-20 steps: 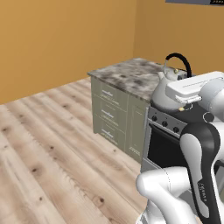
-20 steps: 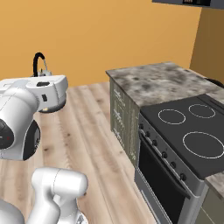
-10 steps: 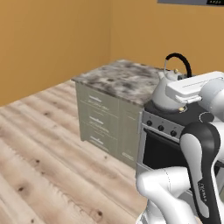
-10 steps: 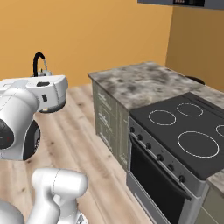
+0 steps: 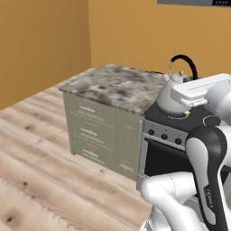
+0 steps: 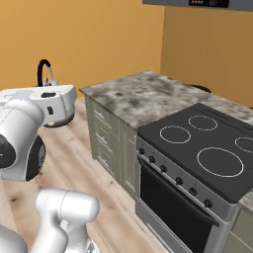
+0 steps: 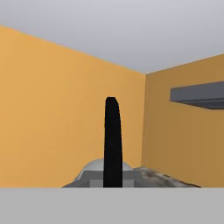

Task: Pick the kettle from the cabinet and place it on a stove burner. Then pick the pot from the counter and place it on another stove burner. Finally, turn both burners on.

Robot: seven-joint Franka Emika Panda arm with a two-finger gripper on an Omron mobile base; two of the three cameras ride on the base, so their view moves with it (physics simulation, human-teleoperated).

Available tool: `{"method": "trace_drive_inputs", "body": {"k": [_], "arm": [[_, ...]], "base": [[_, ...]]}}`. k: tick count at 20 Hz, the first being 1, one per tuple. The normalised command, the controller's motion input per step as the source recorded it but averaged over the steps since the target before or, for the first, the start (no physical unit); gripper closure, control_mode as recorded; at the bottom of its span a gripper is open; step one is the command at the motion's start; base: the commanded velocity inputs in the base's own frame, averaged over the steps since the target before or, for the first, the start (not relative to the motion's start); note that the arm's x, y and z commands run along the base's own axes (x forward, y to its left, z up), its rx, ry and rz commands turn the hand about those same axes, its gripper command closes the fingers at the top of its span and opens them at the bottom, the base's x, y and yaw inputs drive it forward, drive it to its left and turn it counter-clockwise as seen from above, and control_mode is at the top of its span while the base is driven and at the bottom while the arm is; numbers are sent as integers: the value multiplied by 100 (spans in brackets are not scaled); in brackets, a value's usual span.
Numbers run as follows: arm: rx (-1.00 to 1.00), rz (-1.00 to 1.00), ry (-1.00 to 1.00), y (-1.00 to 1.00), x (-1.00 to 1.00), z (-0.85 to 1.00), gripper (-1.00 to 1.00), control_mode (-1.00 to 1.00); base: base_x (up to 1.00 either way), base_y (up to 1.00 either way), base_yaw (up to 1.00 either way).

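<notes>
The small silver-grey kettle (image 5: 172, 97) with its arched black handle (image 5: 182, 59) hangs in the air in front of the white hand, with my gripper (image 5: 186, 90) shut on it. From the right, the kettle's handle (image 6: 43, 70) rises above the hand (image 6: 54, 101). In the hand view the black handle (image 7: 112, 144) stands upright over the kettle's grey top (image 7: 94, 168). The black cooktop (image 6: 190, 150) shows several white ring burners, among them a large one (image 6: 220, 161). The marble-look counter (image 6: 138, 96) adjoins it. A dark rounded edge (image 6: 200, 89) lies behind the counter; whether it is the pot I cannot tell. The cabinet is in view.
Black knobs (image 6: 163, 168) line the stove front above the oven door (image 6: 173, 207). Olive-beige drawer fronts (image 5: 90, 131) sit under the counter (image 5: 113, 85). Wooden floor (image 5: 40, 158) spreads to the left. Orange walls enclose the corner, and a grey hood (image 6: 207, 4) hangs above.
Both base views have shifted as the base moved: counter and stove now stand nearer and more to the middle. The kettle has stayed in the shut gripper, unmoved relative to the arm.
</notes>
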Motion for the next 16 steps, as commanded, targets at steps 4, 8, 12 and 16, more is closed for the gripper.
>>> {"method": "trace_drive_inputs", "body": {"k": [4,8,12,16], "arm": [[0,0,0,0,0,0,100,100],[0,0,0,0,0,0,100,100],[0,0,0,0,0,0,100,100],[0,0,0,0,0,0,100,100]], "base": [[55,21,-31],[61,18,-31],[62,10,-31],[62,4,-31]]}}
